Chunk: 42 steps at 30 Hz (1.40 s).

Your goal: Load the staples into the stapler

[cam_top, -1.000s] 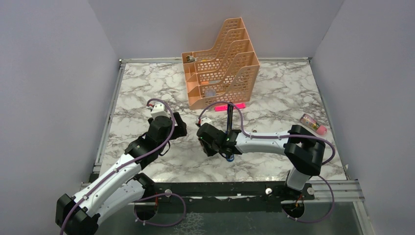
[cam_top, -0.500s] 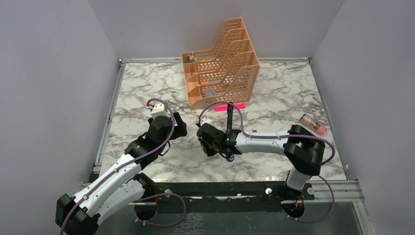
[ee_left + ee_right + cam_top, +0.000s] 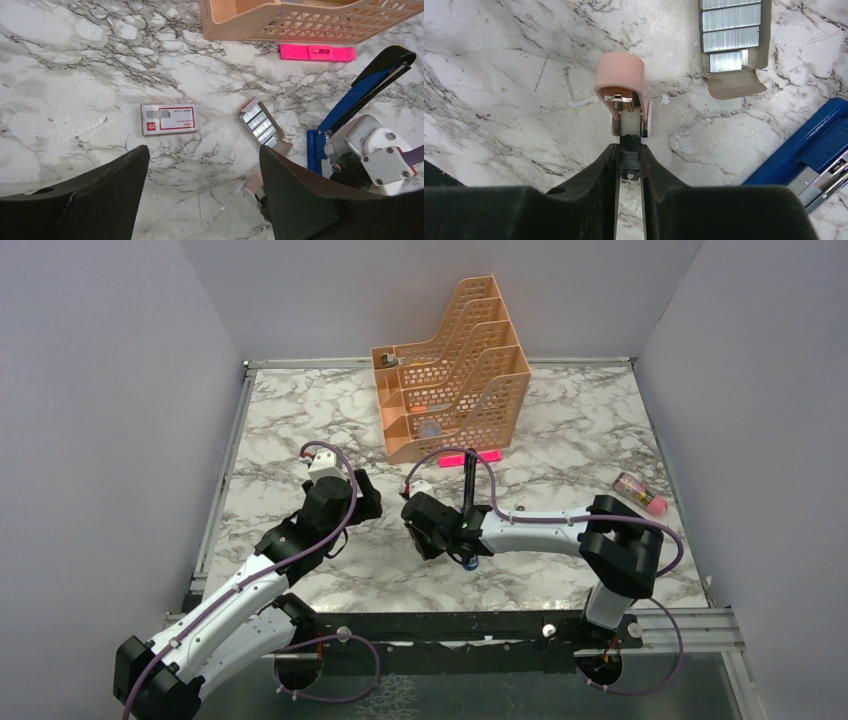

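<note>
The stapler (image 3: 468, 483) is standing open in front of the peach file rack (image 3: 450, 375), black arm pointing up. A pink bar (image 3: 482, 456) is lying just before the rack. The right end effector (image 3: 424, 530) is hovering in front of the rack, the left end effector (image 3: 360, 505) front-left.

- Table (image 3: 300, 420): white marble pattern with grey veins, evenly lit, no hard shadows.
- Walls (image 3: 100, 390): plain pale lavender-grey, closing the table in on the left, back and right.
- Metal rail (image 3: 220, 475): runs along the table's edges.
- Peach rack (image 3: 490, 390): upright at the back middle of the table.
</note>
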Tool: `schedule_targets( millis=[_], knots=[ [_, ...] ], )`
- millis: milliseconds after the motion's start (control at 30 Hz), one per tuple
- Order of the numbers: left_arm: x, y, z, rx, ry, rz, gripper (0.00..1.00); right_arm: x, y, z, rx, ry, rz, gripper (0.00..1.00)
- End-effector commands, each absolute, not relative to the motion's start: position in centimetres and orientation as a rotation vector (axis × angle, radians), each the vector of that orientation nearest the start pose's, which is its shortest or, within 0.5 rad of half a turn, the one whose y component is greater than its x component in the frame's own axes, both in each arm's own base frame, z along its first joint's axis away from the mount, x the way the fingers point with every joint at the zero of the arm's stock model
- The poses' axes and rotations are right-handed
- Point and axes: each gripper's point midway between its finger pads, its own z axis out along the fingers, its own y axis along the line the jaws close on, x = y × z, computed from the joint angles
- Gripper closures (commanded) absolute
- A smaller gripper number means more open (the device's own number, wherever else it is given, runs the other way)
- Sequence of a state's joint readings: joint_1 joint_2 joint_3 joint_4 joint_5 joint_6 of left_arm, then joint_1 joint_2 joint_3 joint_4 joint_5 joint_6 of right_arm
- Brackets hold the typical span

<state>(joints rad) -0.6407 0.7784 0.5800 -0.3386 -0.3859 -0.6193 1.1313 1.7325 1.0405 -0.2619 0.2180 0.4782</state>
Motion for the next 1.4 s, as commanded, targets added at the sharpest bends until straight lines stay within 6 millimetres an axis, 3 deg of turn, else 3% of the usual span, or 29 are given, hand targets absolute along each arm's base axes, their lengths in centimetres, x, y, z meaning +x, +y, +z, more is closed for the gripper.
schedule_targets(
  millis=[0, 300, 667, 1067, 1233, 1367],
  knots=[
    [25.1, -13.1, 15.8, -0.202, 2.062, -0.365, 0.18, 19.1, 35.4, 2.9, -0.723, 2.44, 0.333, 0.75],
    [25.1, -13.1, 15.8, -0.201, 2.063, -0.365, 0.18, 19.3, 35.5, 3.8, -0.707, 2.427, 0.342, 0.69],
    [24.7, -13.6, 15.4, -0.198, 2.084, -0.409, 0.18, 19.8, 36.4, 8.1, -0.626, 2.355, 0.448, 0.62],
    [21.5, -13.7, 10.4, -0.324, 2.209, -0.507, 0.23, 21.9, 38.4, 10.4, -0.548, 2.328, 0.442, 0.43],
    [20.4, -13.7, 8.6, -0.376, 2.248, -0.542, 0.3, 22.9, 38.2, 9.2, -0.556, 2.362, 0.367, 0.38],
    [19.9, -14.9, 7.7, -0.357, 2.27, -0.621, 0.33, 23.3, 38.5, 8.4, -0.592, 2.373, 0.34, 0.38]
  ],
)
